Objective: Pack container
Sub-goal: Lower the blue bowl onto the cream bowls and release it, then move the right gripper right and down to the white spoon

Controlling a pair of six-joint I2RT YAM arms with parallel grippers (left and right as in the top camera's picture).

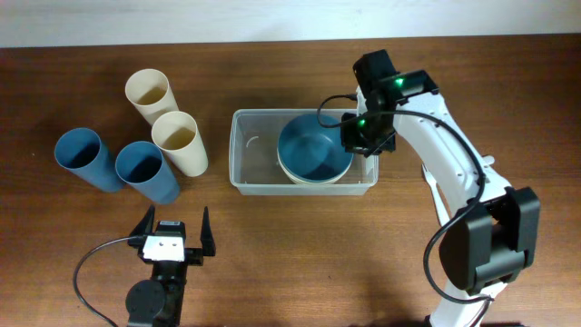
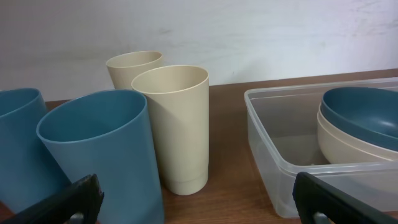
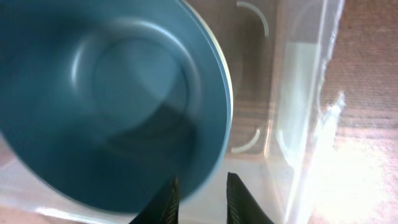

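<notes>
The clear container (image 1: 254, 156) lies in the middle of the table. Inside its right half a blue bowl (image 1: 313, 147) is nested in a cream bowl (image 1: 313, 179). My right gripper (image 1: 359, 136) hangs over the blue bowl's right rim. In the right wrist view the blue bowl (image 3: 112, 93) fills the left side, and my right gripper (image 3: 200, 199) stands slightly open, one finger inside the rim and one outside, over the container's floor (image 3: 298, 93). My left gripper (image 1: 176, 218) is wide open and empty near the front edge. The left wrist view shows my left gripper (image 2: 199, 205) facing the cups and the container (image 2: 273, 143).
Two cream cups (image 1: 179, 143) (image 1: 148, 94) and two blue cups (image 1: 145, 171) (image 1: 86, 159) lie left of the container. Up close, a blue cup (image 2: 99, 155) and a cream cup (image 2: 177, 124) stand just ahead of my left fingers. The container's left half holds nothing.
</notes>
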